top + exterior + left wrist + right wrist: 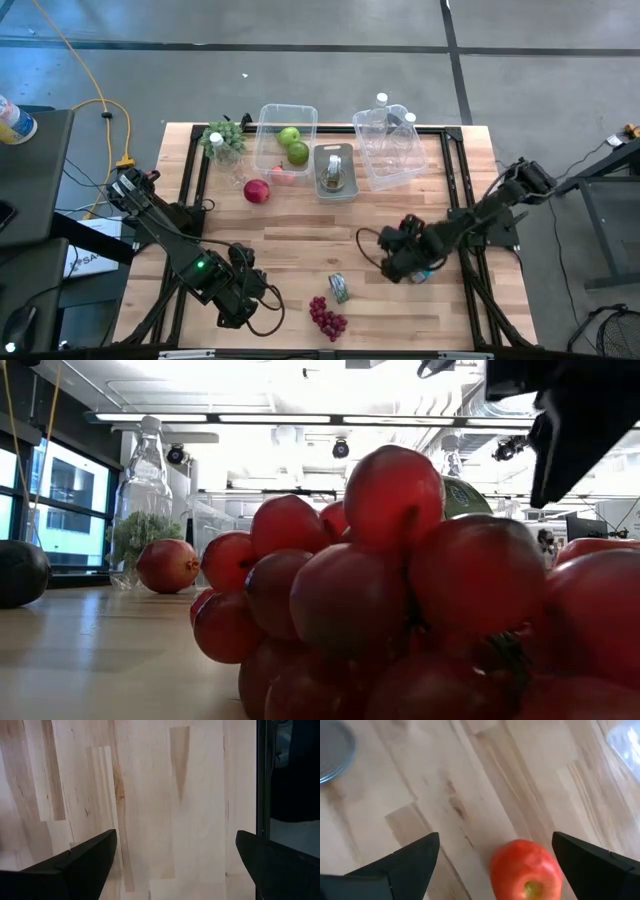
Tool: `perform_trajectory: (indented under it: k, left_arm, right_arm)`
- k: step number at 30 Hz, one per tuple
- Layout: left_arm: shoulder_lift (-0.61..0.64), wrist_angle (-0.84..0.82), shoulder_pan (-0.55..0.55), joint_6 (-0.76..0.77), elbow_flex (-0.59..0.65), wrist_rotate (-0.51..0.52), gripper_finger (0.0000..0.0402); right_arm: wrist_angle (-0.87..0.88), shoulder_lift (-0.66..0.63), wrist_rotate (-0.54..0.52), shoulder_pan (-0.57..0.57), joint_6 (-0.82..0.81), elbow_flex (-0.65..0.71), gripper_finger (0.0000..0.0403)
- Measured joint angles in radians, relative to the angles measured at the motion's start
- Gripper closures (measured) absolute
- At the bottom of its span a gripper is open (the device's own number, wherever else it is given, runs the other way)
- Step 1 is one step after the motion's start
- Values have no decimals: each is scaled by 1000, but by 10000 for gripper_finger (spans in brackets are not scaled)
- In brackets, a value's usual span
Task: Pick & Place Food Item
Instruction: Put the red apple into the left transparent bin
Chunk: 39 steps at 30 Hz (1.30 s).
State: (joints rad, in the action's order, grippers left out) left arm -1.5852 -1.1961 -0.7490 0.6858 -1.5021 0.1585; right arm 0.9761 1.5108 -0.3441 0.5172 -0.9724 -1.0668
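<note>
Lower the right gripper (495, 865) straight and centre it before closing, since the red tomato (525, 870) looks likely to roll on the wooden tabletop (485, 775). The gripper's fingers are spread wide and empty; the tomato sits just between them, nearer 1 finger, untouched.

L pincer (243, 305) & R pincer (400, 262) wide open
</note>
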Motion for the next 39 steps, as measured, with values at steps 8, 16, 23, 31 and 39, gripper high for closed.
perform_trajectory:
  k: [8,16,23,31,39]
  left_arm:
    - [0,19,6,1,0,66,3]
    - [0,19,8,2,0,109,3]
    - [0,23,4,0,0,111,3]
    - [0,22,-37,11,0,111,3]
    - [0,22,-55,11,0,135,3]
  right_arm:
    - [128,0,4,-96,-140,0,26]
    - [155,0,53,-99,-160,0,26]
    - [159,0,81,-81,-180,0,26]
    - [155,0,103,-80,-239,56,26]
    - [82,0,88,-65,-216,108,26]
